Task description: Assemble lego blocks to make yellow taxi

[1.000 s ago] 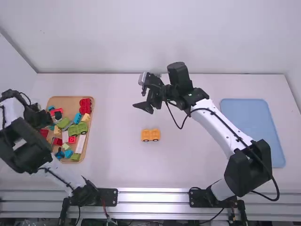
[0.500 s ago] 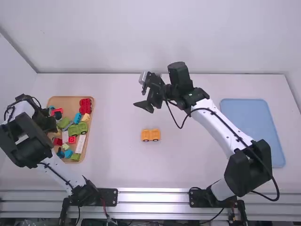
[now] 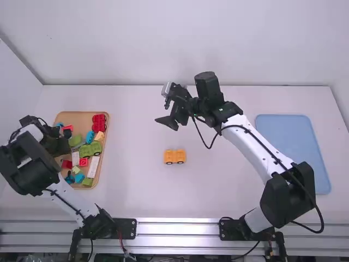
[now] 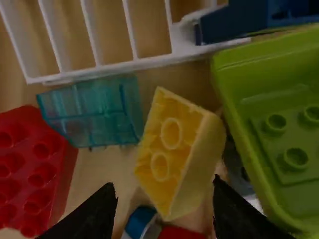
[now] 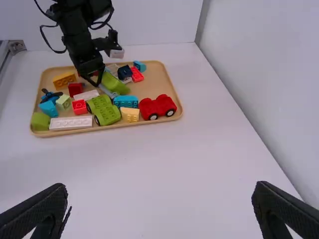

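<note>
**Yellow sloped block (image 4: 172,149), two-stud**
In wooden tray (image 3: 82,121), nine o'clock from wheeled yellow base (image 3: 174,156) in the high view. Hard, smooth plastic; likely light, stiff; slanted face may slip, so pinch upright sides. Left gripper (image 4: 163,188): fingers apart, over block. Right gripper (image 5: 160,188): fingers apart.

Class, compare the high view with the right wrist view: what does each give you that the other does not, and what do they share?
High view: the yellow wheeled base standing alone on the table, and the blue mat-like panel at the right.

Right wrist view: an orange brick lying in the tan tray.

Both: that tray, the red wheeled base and green wheeled base in it, the left arm over it, and the right gripper.
</note>
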You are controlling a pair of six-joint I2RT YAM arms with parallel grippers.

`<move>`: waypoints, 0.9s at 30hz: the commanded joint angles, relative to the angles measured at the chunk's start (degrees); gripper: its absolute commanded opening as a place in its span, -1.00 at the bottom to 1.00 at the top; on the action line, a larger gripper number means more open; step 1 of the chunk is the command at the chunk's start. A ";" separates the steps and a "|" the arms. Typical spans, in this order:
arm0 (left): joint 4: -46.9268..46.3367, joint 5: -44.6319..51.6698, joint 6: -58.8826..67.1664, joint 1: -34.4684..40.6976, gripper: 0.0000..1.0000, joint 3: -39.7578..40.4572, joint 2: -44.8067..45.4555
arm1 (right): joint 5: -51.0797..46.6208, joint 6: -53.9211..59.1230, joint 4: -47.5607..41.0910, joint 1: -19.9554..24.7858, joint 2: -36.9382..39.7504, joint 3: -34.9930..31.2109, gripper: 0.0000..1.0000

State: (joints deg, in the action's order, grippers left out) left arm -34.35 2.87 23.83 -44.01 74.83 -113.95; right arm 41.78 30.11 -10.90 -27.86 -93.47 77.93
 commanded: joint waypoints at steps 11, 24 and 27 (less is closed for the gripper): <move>10.54 4.28 0.68 0.50 0.15 -4.37 -0.39 | 0.15 -0.26 0.09 0.44 -0.20 2.03 0.97; 8.13 1.11 -1.75 0.50 -0.17 -4.42 -0.39 | 0.17 -0.28 -0.15 0.15 -0.20 2.03 0.97; 8.81 0.72 -1.73 0.50 -0.29 -4.39 -0.39 | 0.17 -0.31 -0.31 0.28 -0.20 2.03 0.97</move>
State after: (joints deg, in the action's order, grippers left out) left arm -25.50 4.43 22.79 -43.97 70.96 -113.95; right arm 41.60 30.17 -11.18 -27.68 -93.47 77.93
